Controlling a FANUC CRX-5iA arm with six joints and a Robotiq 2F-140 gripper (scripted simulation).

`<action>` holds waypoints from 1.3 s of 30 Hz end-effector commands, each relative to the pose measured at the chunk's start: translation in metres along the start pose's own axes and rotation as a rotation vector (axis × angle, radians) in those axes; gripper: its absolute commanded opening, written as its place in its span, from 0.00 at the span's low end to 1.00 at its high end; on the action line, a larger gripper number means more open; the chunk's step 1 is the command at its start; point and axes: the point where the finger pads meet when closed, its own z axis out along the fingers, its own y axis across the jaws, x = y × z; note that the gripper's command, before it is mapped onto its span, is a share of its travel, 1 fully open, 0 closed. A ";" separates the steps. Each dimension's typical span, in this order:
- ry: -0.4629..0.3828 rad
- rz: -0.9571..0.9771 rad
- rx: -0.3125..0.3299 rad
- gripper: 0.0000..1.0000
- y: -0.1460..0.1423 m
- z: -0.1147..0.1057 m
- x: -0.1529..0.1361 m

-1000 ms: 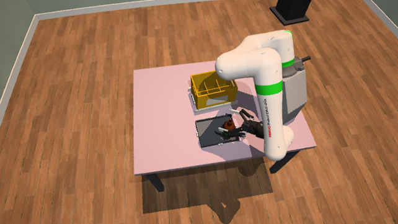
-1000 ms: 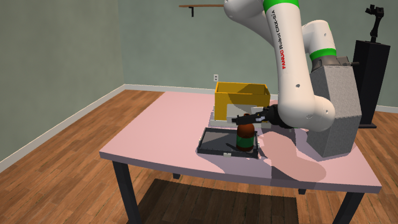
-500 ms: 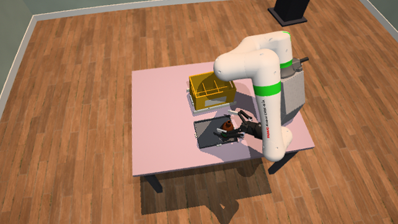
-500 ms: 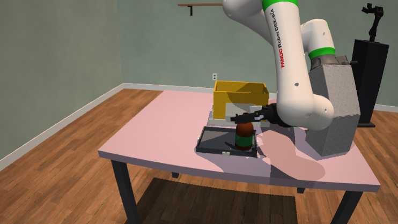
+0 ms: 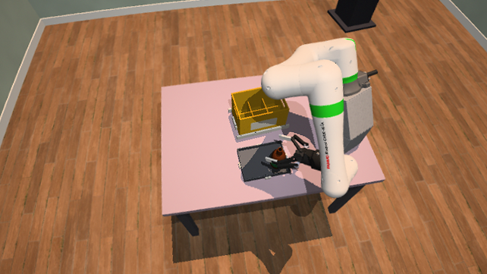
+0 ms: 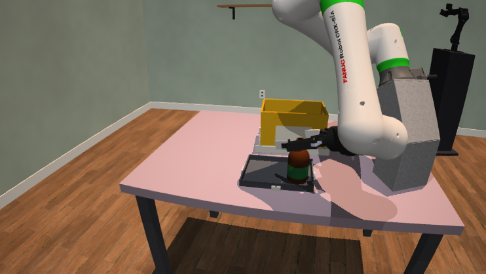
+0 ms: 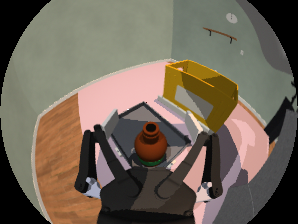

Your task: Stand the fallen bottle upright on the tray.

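The brown bottle with a green label (image 5: 278, 154) (image 6: 298, 158) (image 7: 150, 146) stands upright on the dark tray (image 5: 248, 156) (image 6: 259, 166) (image 7: 144, 114), near its right end in the top and exterior views. The tray lies level on the table. My gripper (image 5: 278, 148) (image 6: 297, 138) (image 7: 151, 115) is wide open, its fingers level with the bottle's upper part, one on each side. In the wrist view there is a gap between the bottle and each finger pad. The near finger hides part of the bottle's neck in the exterior view. The yellow crate (image 5: 244, 126) (image 6: 268, 129) (image 7: 173, 85) stands level behind the tray.
A pale low frame (image 5: 264, 132) (image 6: 267, 149) surrounds the crate's base on the pink table (image 5: 193, 143) (image 6: 190, 156). The crate is close to the far finger's side. Small pale blocks sit against the tray's outer edges. The arm reaches in from the right.
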 end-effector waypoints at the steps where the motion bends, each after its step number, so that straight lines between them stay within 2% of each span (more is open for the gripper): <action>1: 0.000 0.000 0.000 1.00 0.000 0.000 0.000; 20: 0.000 0.000 0.000 1.00 0.000 -0.002 0.005; 39: 0.000 0.000 0.000 1.00 0.000 -0.012 0.032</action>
